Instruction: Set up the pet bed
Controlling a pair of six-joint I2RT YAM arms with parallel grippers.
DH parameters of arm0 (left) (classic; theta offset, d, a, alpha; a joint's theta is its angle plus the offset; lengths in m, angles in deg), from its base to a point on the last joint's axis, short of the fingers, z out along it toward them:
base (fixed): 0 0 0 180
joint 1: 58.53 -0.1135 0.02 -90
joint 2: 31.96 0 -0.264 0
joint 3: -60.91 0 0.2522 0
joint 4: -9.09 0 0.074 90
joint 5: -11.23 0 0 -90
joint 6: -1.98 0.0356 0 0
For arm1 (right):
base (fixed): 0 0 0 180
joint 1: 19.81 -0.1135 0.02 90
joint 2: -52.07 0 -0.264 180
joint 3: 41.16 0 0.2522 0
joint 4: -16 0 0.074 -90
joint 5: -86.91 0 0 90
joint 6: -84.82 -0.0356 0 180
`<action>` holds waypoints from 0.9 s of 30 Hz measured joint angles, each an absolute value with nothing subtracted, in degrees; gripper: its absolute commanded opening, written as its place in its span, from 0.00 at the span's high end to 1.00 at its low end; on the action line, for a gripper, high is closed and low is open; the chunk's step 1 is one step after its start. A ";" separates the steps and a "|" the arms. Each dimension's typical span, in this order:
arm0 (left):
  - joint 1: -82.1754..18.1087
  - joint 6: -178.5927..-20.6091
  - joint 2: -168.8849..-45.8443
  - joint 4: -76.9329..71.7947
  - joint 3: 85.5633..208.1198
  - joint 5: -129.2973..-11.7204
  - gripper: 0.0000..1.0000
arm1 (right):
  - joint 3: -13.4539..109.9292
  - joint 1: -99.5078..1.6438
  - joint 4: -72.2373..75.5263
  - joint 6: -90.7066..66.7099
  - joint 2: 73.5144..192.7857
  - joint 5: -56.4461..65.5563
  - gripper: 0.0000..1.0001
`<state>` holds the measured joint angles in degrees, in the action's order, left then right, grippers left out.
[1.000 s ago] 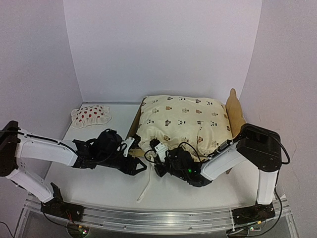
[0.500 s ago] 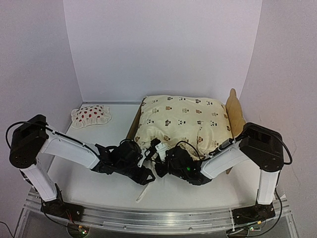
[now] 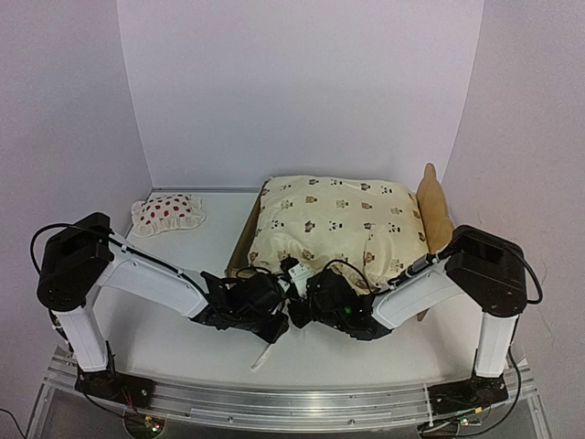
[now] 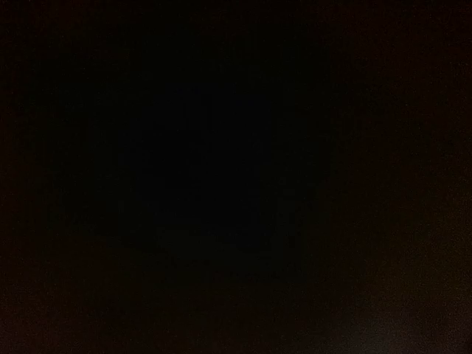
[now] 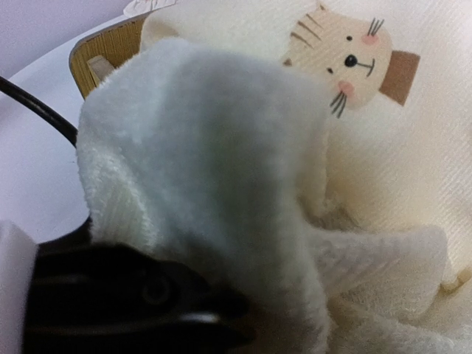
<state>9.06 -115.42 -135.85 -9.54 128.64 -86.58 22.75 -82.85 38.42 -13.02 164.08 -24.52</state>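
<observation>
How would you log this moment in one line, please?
cover on pet bed; right end effector shut on cover; left end effector unclear

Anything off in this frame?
Left wrist view is fully black, likely blocked up close. The cover is bunched at its near-left corner, a white tie trailing onto the table. The strawberry pillow sits off the pet bed.

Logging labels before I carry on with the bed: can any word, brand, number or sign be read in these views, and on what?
No readable text in any view.
Cover: only small animal pictures. The right wrist view shows a cat face and no letters.
Small pillow: red strawberry print, no writing.
Pet bed: bare wood where visible, no label seen.
Left wrist view: black, nothing to read.
</observation>
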 measured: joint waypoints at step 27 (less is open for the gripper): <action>10.15 -119.73 -129.30 -13.19 122.77 -96.01 1.00 | 11.83 -82.85 38.63 -17.37 152.54 -25.64 1.00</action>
<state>10.15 -119.73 -129.30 -13.19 122.77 -96.01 11.83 -82.85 38.63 -17.37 152.54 -25.64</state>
